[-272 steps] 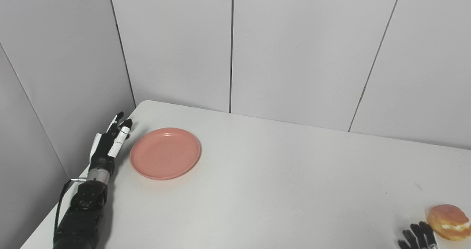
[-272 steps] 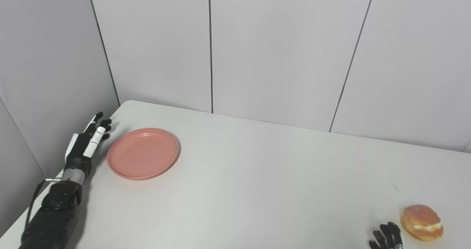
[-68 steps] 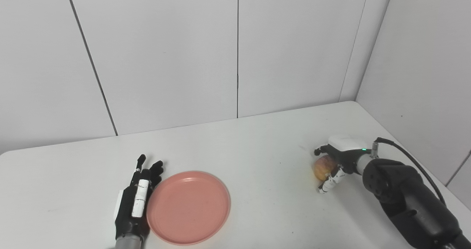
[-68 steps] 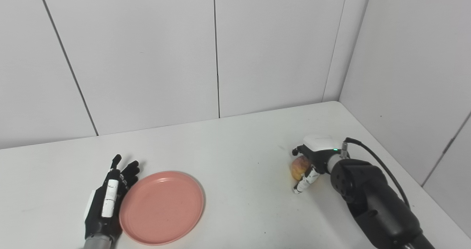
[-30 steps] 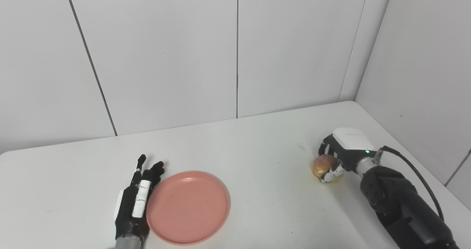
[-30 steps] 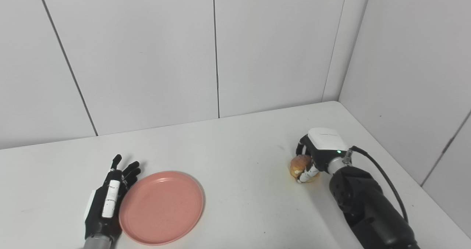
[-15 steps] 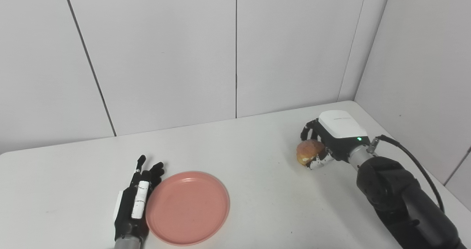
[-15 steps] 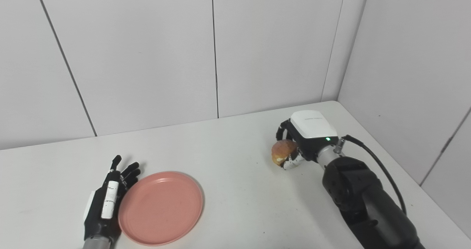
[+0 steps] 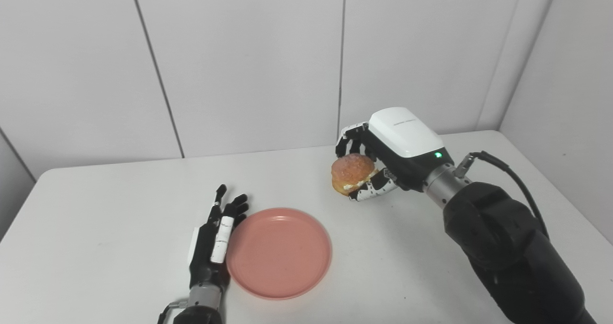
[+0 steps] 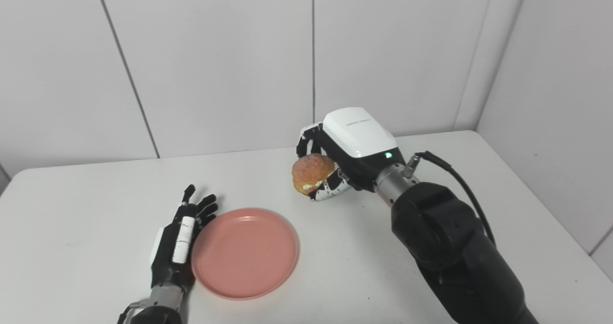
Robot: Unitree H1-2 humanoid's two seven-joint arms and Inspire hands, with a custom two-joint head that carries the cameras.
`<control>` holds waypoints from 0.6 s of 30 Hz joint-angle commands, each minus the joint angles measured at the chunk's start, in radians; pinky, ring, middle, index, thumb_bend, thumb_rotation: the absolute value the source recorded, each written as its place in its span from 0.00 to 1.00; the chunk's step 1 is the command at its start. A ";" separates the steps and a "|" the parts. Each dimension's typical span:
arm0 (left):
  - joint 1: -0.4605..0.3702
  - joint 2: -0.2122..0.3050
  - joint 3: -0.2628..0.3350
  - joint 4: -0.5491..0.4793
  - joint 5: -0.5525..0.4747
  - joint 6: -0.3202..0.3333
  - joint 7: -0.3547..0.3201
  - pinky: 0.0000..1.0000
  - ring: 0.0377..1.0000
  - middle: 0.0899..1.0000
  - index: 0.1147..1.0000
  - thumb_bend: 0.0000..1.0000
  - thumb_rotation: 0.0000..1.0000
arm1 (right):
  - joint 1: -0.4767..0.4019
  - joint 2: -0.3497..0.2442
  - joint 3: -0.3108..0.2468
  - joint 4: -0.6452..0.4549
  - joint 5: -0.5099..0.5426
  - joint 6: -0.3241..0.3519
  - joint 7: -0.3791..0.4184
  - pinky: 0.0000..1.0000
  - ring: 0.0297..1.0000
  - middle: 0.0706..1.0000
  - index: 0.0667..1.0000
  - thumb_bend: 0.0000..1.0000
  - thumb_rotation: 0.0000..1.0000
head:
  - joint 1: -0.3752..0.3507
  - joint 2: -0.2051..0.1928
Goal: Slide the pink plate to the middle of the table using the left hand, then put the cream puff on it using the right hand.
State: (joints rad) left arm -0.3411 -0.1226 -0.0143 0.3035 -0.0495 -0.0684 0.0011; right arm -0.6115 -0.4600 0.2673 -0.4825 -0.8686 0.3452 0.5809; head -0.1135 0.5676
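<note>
The pink plate (image 9: pixel 279 251) lies flat on the white table (image 9: pixel 119 209), near the front and about mid-width. My left hand (image 9: pixel 214 241) rests open on the table, fingers straight, its edge against the plate's left rim. My right hand (image 9: pixel 378 159) is shut on the cream puff (image 9: pixel 350 172), a golden bun with white filling. It holds the puff in the air, above the table and to the upper right of the plate. The same puff (image 10: pixel 310 172) and plate (image 10: pixel 244 251) show in the right eye view.
White wall panels (image 9: pixel 249 61) close the table at the back and a side wall (image 9: pixel 570 99) stands at the right. The table's left edge (image 9: pixel 19 218) is in view. My right forearm (image 9: pixel 507 247) crosses the table's right front.
My right hand has lifted the cream puff higher and carried it left toward the plate. The camera has swung left, shifting the whole scene right. The left hand and plate stay together.
</note>
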 commanded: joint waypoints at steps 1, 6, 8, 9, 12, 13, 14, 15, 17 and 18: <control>0.039 -0.025 -0.013 0.027 0.017 0.049 0.020 0.85 0.83 0.82 0.95 0.89 0.82 | -0.045 0.010 0.006 -0.025 0.019 -0.046 0.006 0.32 0.39 0.47 0.47 0.52 0.00 | 0.031 0.004; 0.035 -0.055 -0.026 0.023 0.048 0.053 0.055 0.84 0.81 0.80 0.93 0.87 0.83 | -0.043 0.052 0.026 0.022 0.038 -0.090 -0.020 0.32 0.38 0.44 0.49 0.52 0.00 | 0.118 0.010; 0.033 -0.067 -0.026 0.024 0.053 0.055 0.065 0.82 0.80 0.79 0.93 0.87 0.82 | -0.039 0.068 0.034 0.040 0.034 -0.105 -0.025 0.35 0.39 0.46 0.47 0.52 0.00 | 0.148 0.014; 0.032 -0.071 -0.026 0.025 0.055 0.055 0.069 0.81 0.79 0.79 0.92 0.88 0.82 | -0.039 0.077 0.042 0.052 0.035 -0.115 -0.026 0.33 0.39 0.46 0.48 0.52 0.00 | 0.148 0.014; 0.030 -0.082 -0.026 0.022 0.062 0.064 0.081 0.80 0.78 0.78 0.92 0.90 0.81 | -0.040 0.099 0.068 0.090 0.037 -0.141 -0.028 0.31 0.38 0.46 0.48 0.52 0.00 | 0.185 0.017; 0.030 -0.085 -0.026 0.021 0.064 0.068 0.086 0.79 0.78 0.77 0.91 0.90 0.80 | -0.040 0.103 0.075 0.098 0.038 -0.145 -0.024 0.31 0.38 0.46 0.48 0.52 0.00 | 0.188 0.018; 0.029 -0.088 -0.025 0.021 0.066 0.072 0.091 0.78 0.78 0.77 0.91 0.91 0.80 | -0.041 0.109 0.082 0.108 0.042 -0.152 -0.023 0.31 0.38 0.46 0.48 0.52 0.00 | 0.203 0.020; 0.028 -0.090 -0.025 0.020 0.067 0.075 0.093 0.78 0.77 0.76 0.91 0.92 0.80 | -0.041 0.116 0.089 0.118 0.047 -0.160 -0.023 0.31 0.39 0.46 0.47 0.52 0.00 | 0.203 0.020; 0.028 -0.092 -0.025 0.018 0.071 0.074 0.094 0.77 0.77 0.76 0.90 0.92 0.80 | -0.039 0.131 0.107 0.137 0.043 -0.159 -0.014 0.35 0.40 0.47 0.46 0.52 0.00 | 0.220 0.024; 0.028 -0.092 -0.025 0.019 0.071 0.070 0.094 0.77 0.76 0.75 0.90 0.91 0.80 | -0.038 0.137 0.119 0.150 0.036 -0.161 -0.012 0.38 0.42 0.47 0.45 0.52 0.00 | 0.220 0.024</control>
State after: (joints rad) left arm -0.3378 -0.1958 -0.0393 0.2987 0.0245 -0.0600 0.0817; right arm -0.6120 -0.3342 0.3818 -0.3261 -0.8278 0.2233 0.5788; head 0.1058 0.5921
